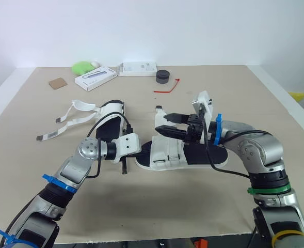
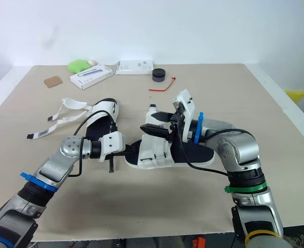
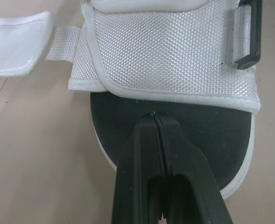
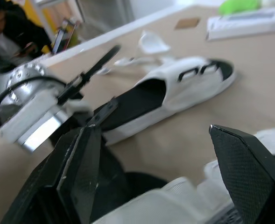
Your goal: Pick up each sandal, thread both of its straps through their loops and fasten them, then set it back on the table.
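**Left pinched shut at the toe, right spread over the middle**

My left gripper has its 2 fingers pressed flat together with no gap. The tips lie over the black footbed at the toe of the near sandal, right at the edge of its woven white front band. My right gripper is spread wide above the middle of the same sandal. White strap material shows low between its 2 fingers, and they clamp nothing. That sandal lies flat on the table between my 2 arms. The 2nd sandal sits just beyond my left wrist, with its loose straps fanned out on the tabletop towards my left.
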Action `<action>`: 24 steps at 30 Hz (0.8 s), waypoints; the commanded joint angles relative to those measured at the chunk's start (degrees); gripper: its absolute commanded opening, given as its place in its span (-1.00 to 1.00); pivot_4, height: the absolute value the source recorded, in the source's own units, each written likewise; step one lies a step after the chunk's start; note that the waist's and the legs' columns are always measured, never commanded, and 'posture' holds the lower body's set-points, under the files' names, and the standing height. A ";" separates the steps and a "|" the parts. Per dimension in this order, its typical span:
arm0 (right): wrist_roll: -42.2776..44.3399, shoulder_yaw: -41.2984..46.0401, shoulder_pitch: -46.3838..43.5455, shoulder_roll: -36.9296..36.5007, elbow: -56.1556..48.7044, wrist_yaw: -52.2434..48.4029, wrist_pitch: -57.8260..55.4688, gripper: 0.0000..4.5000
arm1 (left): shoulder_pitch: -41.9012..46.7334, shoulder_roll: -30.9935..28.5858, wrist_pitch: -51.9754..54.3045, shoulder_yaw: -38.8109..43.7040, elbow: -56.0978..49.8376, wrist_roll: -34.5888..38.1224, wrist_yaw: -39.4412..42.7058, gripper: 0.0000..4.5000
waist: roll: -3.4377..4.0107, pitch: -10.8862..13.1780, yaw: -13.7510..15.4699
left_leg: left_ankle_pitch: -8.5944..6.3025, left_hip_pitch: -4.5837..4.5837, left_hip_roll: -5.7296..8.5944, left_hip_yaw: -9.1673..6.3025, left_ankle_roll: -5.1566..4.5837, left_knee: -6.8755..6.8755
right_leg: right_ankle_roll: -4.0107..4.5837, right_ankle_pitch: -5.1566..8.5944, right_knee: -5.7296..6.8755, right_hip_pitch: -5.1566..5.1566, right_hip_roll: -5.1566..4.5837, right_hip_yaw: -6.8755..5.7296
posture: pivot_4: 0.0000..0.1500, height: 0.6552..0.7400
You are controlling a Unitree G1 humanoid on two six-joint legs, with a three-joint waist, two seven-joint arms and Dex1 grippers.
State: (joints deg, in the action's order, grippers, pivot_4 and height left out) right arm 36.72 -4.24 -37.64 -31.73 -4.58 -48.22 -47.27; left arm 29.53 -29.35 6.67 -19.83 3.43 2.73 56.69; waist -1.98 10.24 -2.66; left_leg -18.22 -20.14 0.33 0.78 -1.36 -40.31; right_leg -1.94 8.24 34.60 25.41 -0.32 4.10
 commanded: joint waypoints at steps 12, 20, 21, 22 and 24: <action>-2.69 0.75 -9.10 -0.75 11.72 0.46 -10.04 0.66 | -1.06 -0.75 1.60 -0.42 2.58 -2.33 -0.55 -1.00 | 0.00 0.00 0.01 | 0.00 -0.01 0.00 -0.04 0.00 0.00 | 0.01 0.00 0.00 0.01 0.00 -0.02 | 1.00 1.00; -4.77 -1.09 -9.22 -1.62 11.75 -1.68 -9.73 -0.81 | -1.32 -0.83 1.78 -0.47 2.21 -2.35 -0.60 -1.00 | 0.00 0.00 0.00 | 0.00 -0.01 0.00 -0.06 0.00 0.00 | 0.00 -0.01 -0.02 0.01 0.00 -0.04 | 1.00 1.00; -5.05 -1.44 -9.22 -1.82 11.77 -2.21 -9.73 -0.99 | -1.37 -0.84 1.83 -0.48 2.13 -2.35 -0.61 -1.00 | 0.00 0.00 0.00 | 0.00 -0.01 0.00 -0.06 0.00 0.00 | 0.00 -0.01 -0.02 0.02 0.00 -0.04 | 1.00 1.00; -5.40 -1.76 -9.24 -1.96 11.85 -2.66 -9.61 -0.99 | -1.39 -0.84 1.86 -0.50 2.10 -2.37 -0.62 -1.00 | 0.00 0.00 0.00 | 0.00 -0.01 0.00 -0.06 0.00 0.00 | 0.00 -0.01 -0.02 0.02 0.00 -0.04 | 1.00 1.00; -6.07 -2.11 -9.38 -2.03 12.16 -3.16 -9.24 -0.99 | -1.42 -0.86 1.89 -0.52 2.07 -2.40 -0.63 -1.00 | 0.00 0.00 0.00 | 0.00 -0.01 0.00 -0.06 0.00 0.00 | 0.00 -0.01 -0.02 0.02 0.00 -0.04 | 1.00 1.00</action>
State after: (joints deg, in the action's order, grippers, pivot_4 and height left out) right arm 31.02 -6.74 -45.53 -32.94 8.02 -50.39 -57.26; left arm 29.50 -29.36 6.65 -19.81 3.33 2.73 56.68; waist -1.98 10.24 -2.66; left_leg -18.22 -20.14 0.33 0.72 -1.37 -40.31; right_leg -1.94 8.23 34.58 25.43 -0.32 4.06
